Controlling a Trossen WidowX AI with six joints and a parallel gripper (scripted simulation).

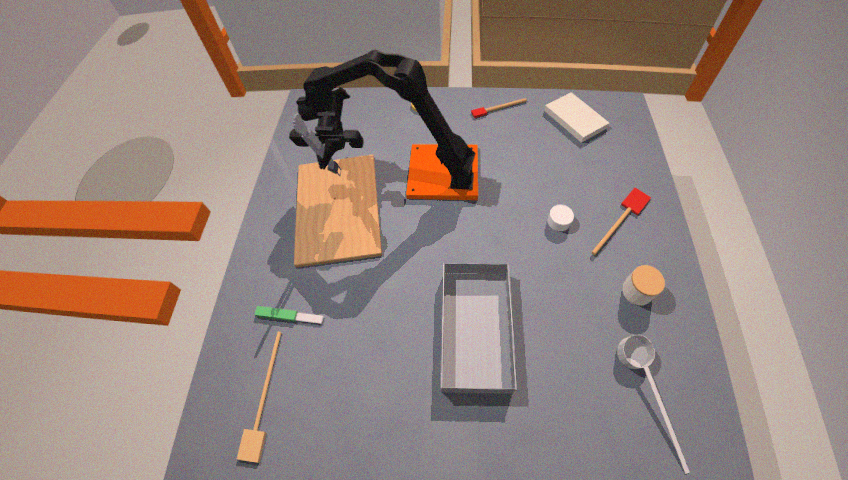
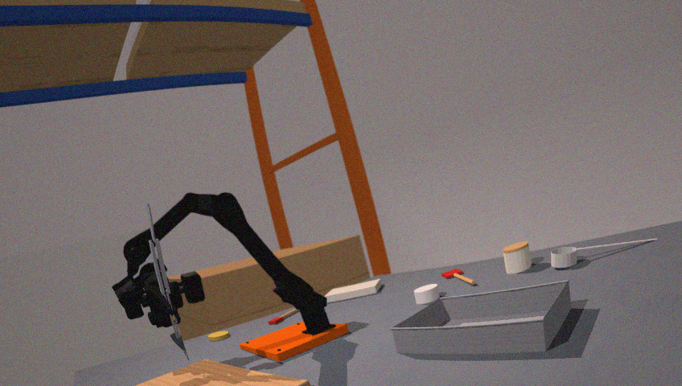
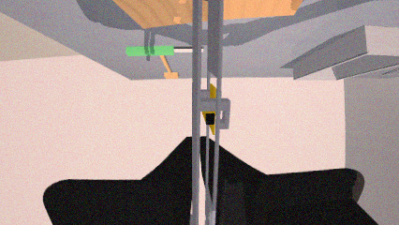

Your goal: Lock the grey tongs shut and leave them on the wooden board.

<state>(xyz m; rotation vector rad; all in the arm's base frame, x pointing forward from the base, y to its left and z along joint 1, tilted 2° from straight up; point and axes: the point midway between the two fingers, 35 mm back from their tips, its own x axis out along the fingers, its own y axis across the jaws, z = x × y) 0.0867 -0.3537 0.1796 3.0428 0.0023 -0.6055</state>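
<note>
The grey tongs (image 1: 307, 132) (image 2: 160, 268) (image 3: 197, 56) are off the tin, held steeply upright in the air. Their tips point up and the hinge end points down. The two arms are squeezed close together, nearly parallel. A yellow piece shows between them in the wrist view. Whether the lock is engaged cannot be seen. My gripper (image 1: 323, 159) (image 3: 196, 143) is shut on the tongs near mid-length; its fingers are partly hidden. It is above the far left edge of the wooden board (image 1: 360, 237) (image 2: 210, 372). The roasting tin (image 1: 512, 333) (image 2: 474, 342) holds no tongs.
The green-handled knife (image 1: 276, 313) and a wooden-handled tool (image 1: 267, 380) lie in front of the board. The orange base (image 1: 428, 189) is right of it. White and wooden-lidded pots, a ladle, red-headed tools and a white block lie farther right. Orange frame posts stand around.
</note>
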